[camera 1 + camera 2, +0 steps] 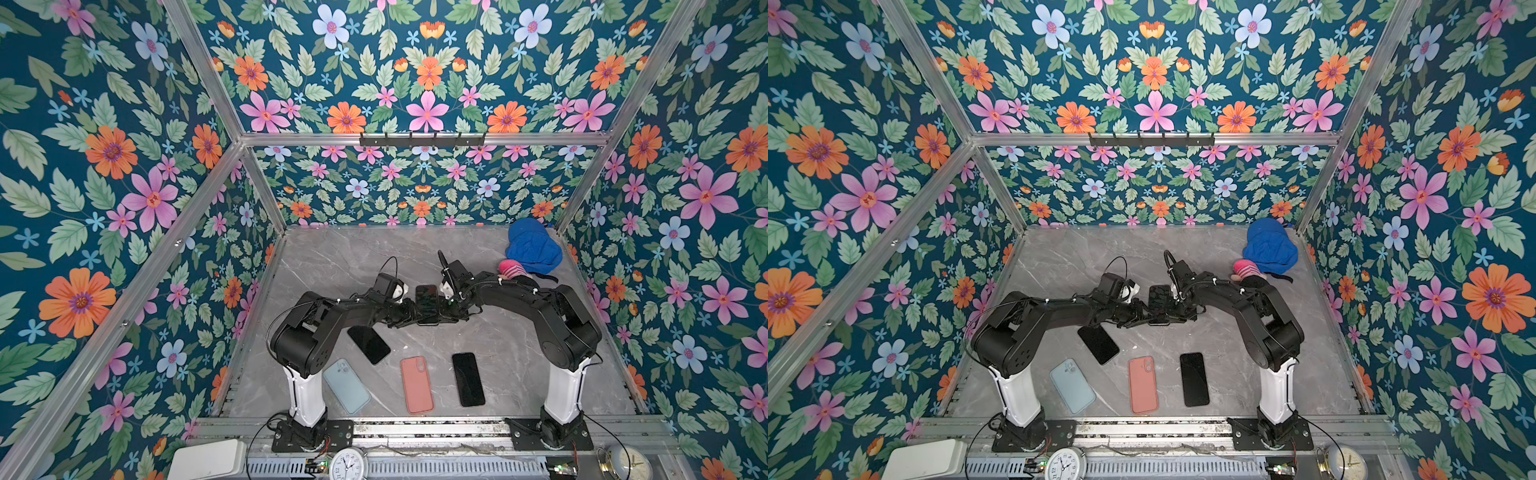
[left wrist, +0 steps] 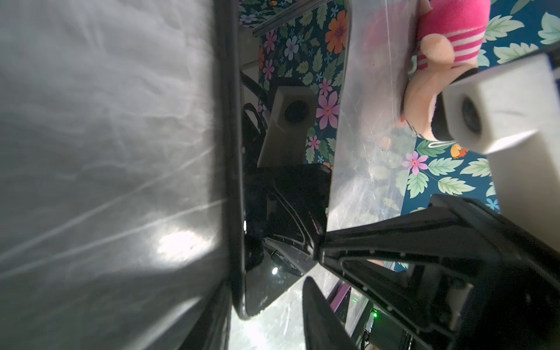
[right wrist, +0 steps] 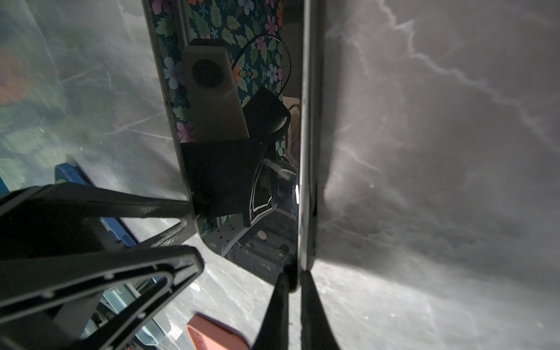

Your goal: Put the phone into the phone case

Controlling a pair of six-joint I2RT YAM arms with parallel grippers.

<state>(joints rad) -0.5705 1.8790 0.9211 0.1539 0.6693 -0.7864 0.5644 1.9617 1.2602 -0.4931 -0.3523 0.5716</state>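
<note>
Over the middle of the bench [image 1: 511, 332], the phone [image 1: 427, 301] hangs between both arms. The jaws of the right gripper [image 3: 295, 277] pinch its edge; whether those of the left gripper [image 1: 409, 311] grip it I cannot tell. That shallow pinch may let it twist loose.

Floral wallpaper [image 1: 428, 75] covers every wall: a dark teal ground with green leaves and orange, pink and pale blue blossoms. In both top views a black hook rail [image 1: 422, 140] sits on a horizontal aluminium bar [image 1: 291, 139] of the frame. Below the hook rail lies the grey marbled tabletop [image 1: 340, 266], veined in white. Below and right of the hook rail, a blue cloth [image 1: 532, 247] is bunched in the far corner, with a pink plush toy [image 1: 511, 268] touching it. Well below the hook rail, past the tabletop's near edge, stand a white-faced clock [image 1: 348, 465], a second clock [image 1: 627, 463] and a white box [image 1: 208, 459]. The light is soft and even, with one bright patch [image 2: 178, 245] on the marble.
</note>
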